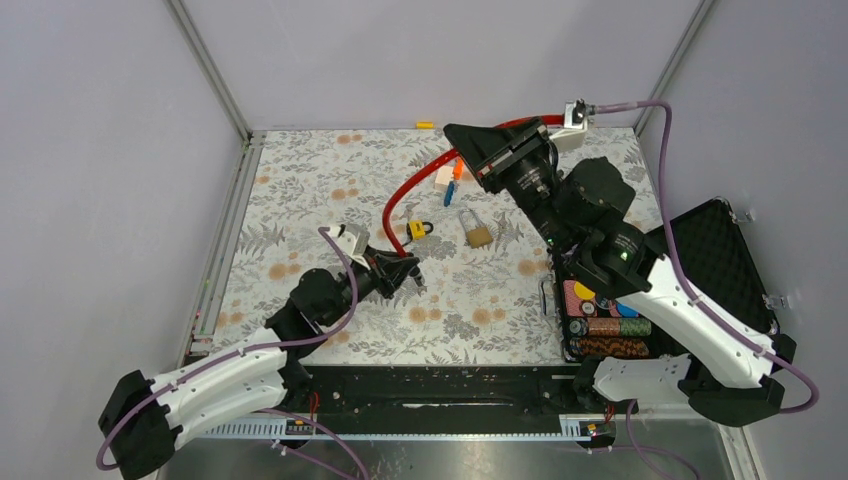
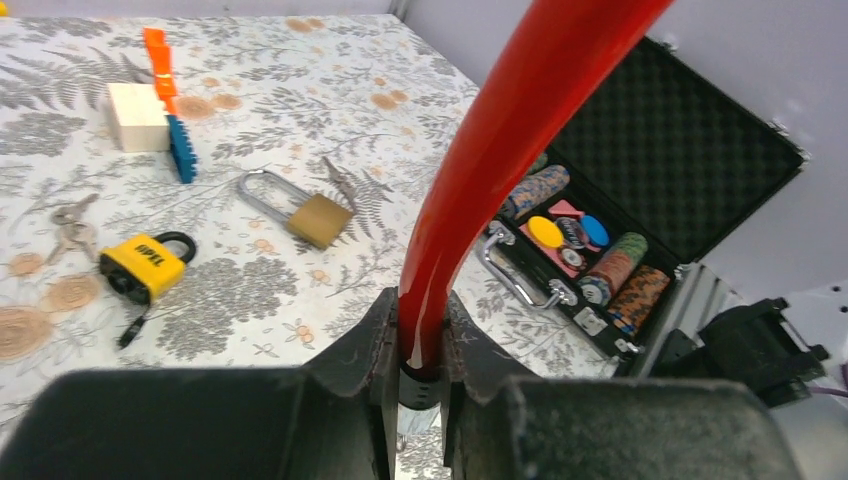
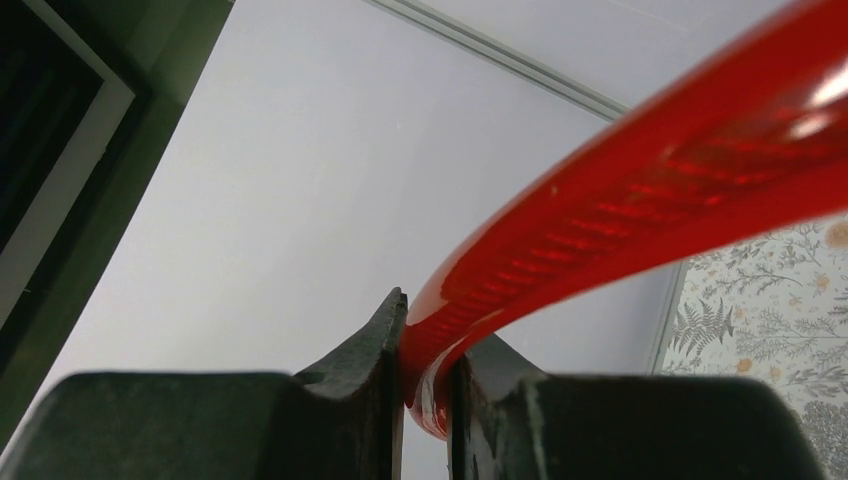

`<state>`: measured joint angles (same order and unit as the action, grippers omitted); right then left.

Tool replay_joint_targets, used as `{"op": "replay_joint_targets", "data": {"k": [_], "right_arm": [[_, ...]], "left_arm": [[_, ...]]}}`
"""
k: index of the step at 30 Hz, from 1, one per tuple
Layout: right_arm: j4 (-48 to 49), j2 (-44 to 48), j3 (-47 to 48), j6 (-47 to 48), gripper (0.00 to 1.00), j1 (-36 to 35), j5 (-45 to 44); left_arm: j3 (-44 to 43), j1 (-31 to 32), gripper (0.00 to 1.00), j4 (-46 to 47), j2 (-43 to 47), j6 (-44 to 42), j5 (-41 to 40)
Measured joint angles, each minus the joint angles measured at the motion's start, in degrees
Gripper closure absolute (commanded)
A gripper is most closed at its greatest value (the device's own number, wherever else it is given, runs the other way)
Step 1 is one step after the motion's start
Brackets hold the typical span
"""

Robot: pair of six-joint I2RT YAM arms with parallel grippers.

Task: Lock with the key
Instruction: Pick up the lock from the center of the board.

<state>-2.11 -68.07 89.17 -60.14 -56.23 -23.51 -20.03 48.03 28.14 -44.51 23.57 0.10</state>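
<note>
Top external shows the red cable (image 1: 392, 205) arching above the worktop (image 1: 290, 180). One end is clenched in the left hand (image 2: 420, 322) and a stretch partway along in the right hand (image 3: 428, 352); each wrist view shows the jaws pressed tight against the cable. Lifting it off the surface likely serves to steady the cable so its ends can be brought together, though I cannot tell where its lock body sits. The left arm reaches low and forward, its hand some way above the worktop and just short of the yellow padlock (image 2: 145, 265). The right arm stretches high toward the back wall, wrist tipped upward. The keys (image 2: 72, 225) lie on the worktop beside that padlock, in neither hand, and a brass padlock (image 2: 318, 218) rests a little to its right.
</note>
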Motion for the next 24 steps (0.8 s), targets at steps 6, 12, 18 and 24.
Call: {"op": "replay_joint_targets", "data": {"k": [6, 12, 18, 24], "right_arm": [[6.62, 7.1, -11.61, -2.29, 0.92, 0.11, -0.02], [13.84, 14.47, -23.78, -4.85, 0.8, 0.15, -0.79], [18.1, 19.15, -33.35, -7.28, 0.5, 0.15, -1.49], [18.25, 22.03, -41.59, -10.29, 0.22, 0.15, -1.53]], "left_arm": [[-4.5, -0.02, 1.0, -7.61, 1.51, -3.17, -6.71], [-11.28, -0.04, 1.0, -14.84, 2.19, -6.78, -15.65], [-17.84, -0.11, 1.0, -20.24, 2.4, -10.27, -22.36], [-25.7, -0.15, 1.0, -23.89, 2.14, -12.39, -27.71]]}}
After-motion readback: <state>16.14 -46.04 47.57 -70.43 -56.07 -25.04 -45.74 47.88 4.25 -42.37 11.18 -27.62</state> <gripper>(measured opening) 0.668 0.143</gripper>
